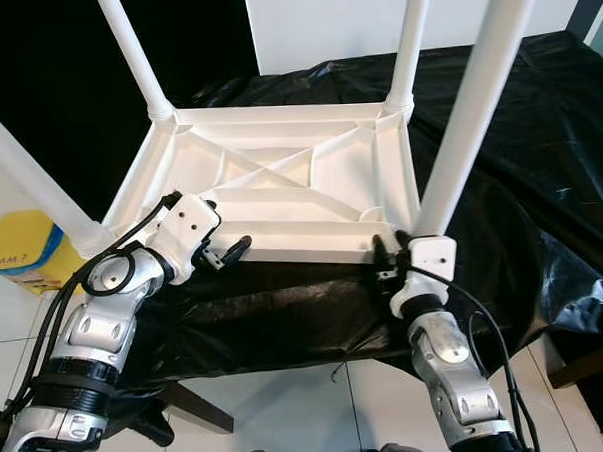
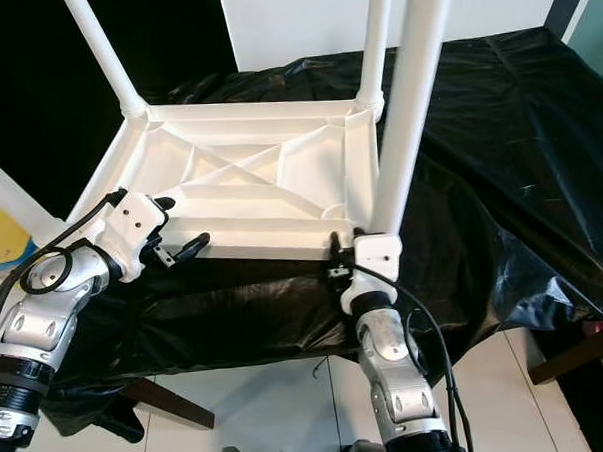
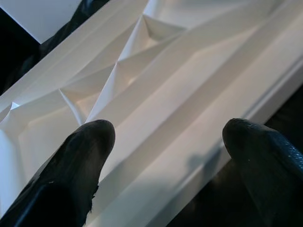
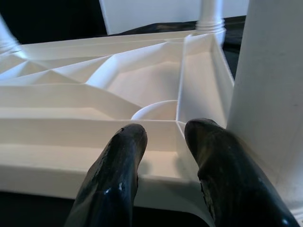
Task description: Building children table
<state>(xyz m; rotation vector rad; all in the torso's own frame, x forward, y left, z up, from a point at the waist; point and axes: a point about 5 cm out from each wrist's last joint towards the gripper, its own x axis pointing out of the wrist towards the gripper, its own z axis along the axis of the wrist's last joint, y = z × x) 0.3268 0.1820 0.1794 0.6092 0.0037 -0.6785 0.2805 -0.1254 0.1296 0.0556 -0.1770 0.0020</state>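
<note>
Head eyes look steeply down on the upturned table (image 1: 280,187); wrist cameras face its ribs close-up.

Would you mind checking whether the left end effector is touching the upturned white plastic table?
Cannot tell: left wrist view shows open fingers straddling the table's edge, contact unclear.

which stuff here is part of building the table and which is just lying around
Job:
- upturned tabletop
- four legs, e.g. near right leg
- left hand, open at the near edge
- right hand, open by the near right leg

Lying about:
- black sheet
- yellow box
- white board
</note>
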